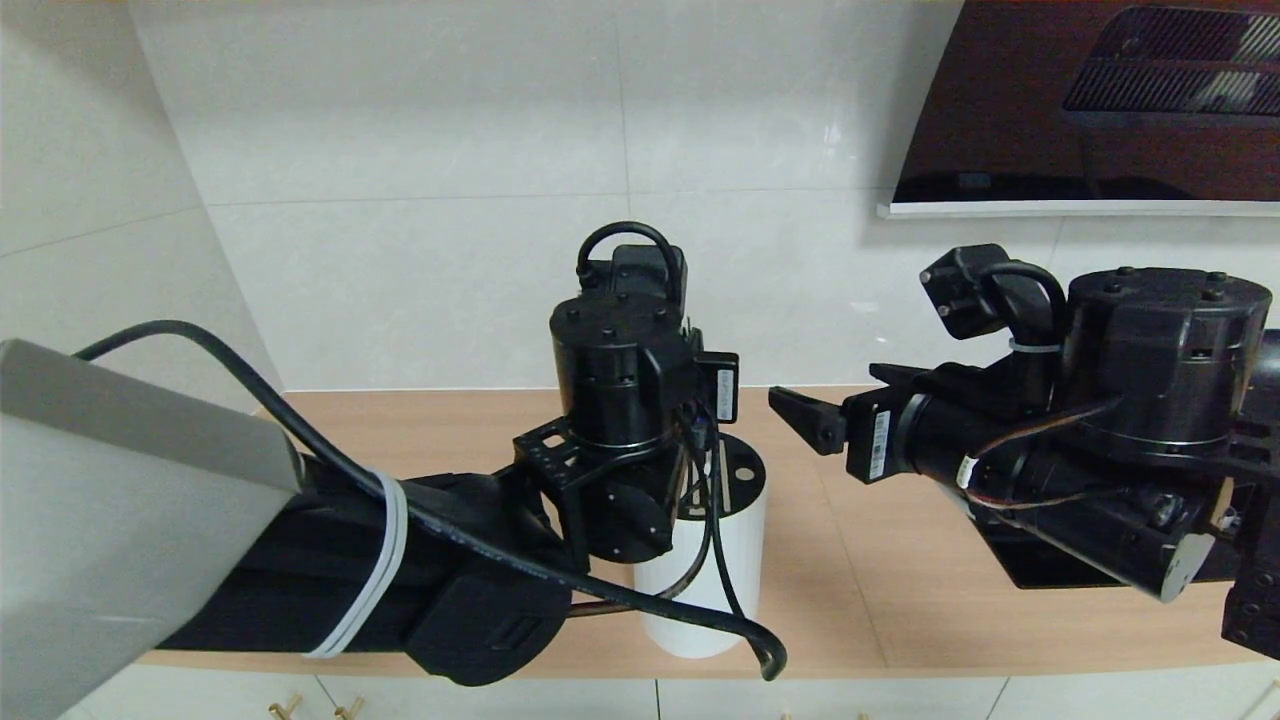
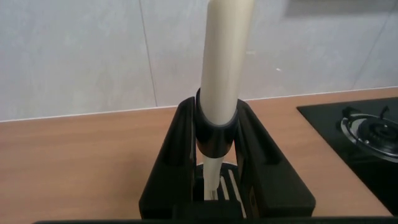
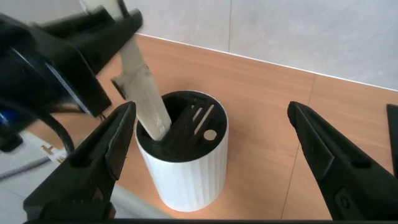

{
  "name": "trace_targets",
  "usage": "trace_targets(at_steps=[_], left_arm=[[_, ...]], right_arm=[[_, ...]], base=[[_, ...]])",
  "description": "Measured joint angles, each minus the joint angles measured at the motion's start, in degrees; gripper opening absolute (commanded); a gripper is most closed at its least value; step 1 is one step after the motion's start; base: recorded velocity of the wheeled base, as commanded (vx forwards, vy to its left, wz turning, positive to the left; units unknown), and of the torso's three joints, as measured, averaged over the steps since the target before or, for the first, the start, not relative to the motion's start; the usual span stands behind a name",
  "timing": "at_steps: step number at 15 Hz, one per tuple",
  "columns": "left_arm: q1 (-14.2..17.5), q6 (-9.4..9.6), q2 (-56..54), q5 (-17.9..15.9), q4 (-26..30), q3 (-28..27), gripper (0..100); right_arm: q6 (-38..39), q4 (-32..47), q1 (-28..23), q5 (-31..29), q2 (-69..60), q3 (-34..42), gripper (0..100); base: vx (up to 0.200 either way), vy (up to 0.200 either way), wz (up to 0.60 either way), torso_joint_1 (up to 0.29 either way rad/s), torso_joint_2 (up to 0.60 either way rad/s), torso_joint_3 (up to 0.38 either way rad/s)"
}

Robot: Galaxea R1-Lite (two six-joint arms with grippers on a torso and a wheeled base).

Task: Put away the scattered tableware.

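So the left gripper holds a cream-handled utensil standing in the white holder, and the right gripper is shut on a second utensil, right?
Not quite: the right gripper is open and empty, with nothing between its spread fingers, as the right wrist view shows. The left gripper does hold the cream-handled utensil standing in the white holder.

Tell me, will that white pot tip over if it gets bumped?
Probably not easily: the pot looks wide and stands upright on the counter. Its ribbed side seems hard, so it may slide. The tall handle in it could lever it.
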Motion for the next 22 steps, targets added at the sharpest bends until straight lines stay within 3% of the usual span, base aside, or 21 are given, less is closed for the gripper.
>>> trace_targets(at_steps=[3,12,20,21,22], left_arm=[[-0.3,-1.38,1.4,0.0,0.9,0.4,0],[0.8,-3.16,6.3,0.0,1.0,2.8,0],[0.9,-3.34,8.1,-0.1,0.8,2.8,0],[0.9,-3.34,8.2,-0.1,0.7,2.8,100],[0.9,-3.34,8.2,-0.1,0.6,2.8,100]], right_arm=[[0.0,0.0,0.0,0.0,0.0,0.1,100],[0.0,0.0,0.0,0.0,0.6,0.1,100],[0.0,0.0,0.1,0.0,0.7,0.3,100],[0.0,0.0,0.0,0.0,0.7,0.3,100],[0.0,0.0,0.1,0.0,0.7,0.3,100]], base=[[0.000,0.000,0.00,0.000,0.00,0.000],[0.000,0.000,0.00,0.000,0.00,0.000],[0.000,0.000,0.00,0.000,0.00,0.000],[0.000,0.000,0.00,0.000,0.00,0.000],[0.000,0.000,0.00,0.000,0.00,0.000]])
